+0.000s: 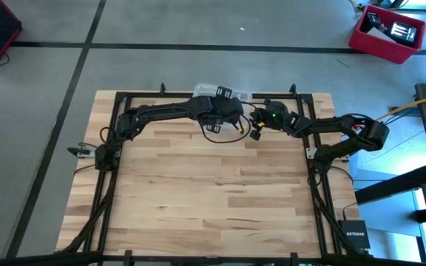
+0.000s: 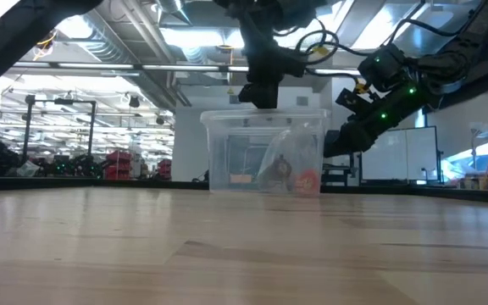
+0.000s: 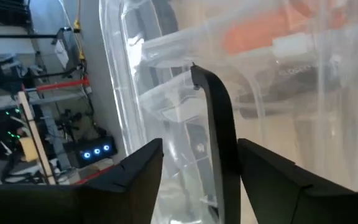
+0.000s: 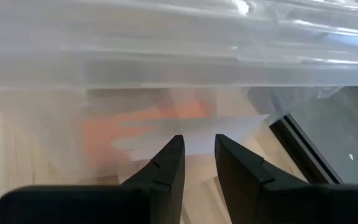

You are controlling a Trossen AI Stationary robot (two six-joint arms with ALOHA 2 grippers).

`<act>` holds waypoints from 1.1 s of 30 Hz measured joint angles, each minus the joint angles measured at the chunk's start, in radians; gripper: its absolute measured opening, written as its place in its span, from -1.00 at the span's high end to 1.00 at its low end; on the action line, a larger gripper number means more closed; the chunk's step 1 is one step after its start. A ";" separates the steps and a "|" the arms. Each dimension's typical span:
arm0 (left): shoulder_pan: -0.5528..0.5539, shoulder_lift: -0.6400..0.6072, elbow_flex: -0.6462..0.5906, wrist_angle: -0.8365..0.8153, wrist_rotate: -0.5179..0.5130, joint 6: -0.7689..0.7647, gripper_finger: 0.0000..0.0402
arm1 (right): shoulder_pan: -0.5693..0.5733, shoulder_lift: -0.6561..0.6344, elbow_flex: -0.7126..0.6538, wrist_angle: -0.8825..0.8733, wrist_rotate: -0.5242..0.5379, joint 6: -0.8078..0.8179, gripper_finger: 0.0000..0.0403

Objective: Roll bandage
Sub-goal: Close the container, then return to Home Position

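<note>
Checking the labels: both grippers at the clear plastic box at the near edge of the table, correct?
Wrong edge. The high view shows the clear plastic box at the table's far edge, with the left gripper and right gripper beside it.

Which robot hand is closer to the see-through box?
The left hand. It hangs right over the clear plastic box's top rim, fingers open. The right hand sits just off the box's side, a bit farther away.
</note>
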 joint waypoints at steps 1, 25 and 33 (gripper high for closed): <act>-0.004 0.000 0.009 -0.013 -0.003 0.006 0.01 | 0.000 0.000 0.000 0.000 0.000 0.000 0.54; 0.076 -0.281 0.097 -0.228 0.214 -0.289 -0.01 | 0.148 -0.360 0.000 -0.402 -0.394 0.245 0.54; 0.145 -0.384 0.097 -0.217 0.358 -0.311 -0.01 | 0.362 -0.203 -0.001 -0.186 -0.062 0.206 0.54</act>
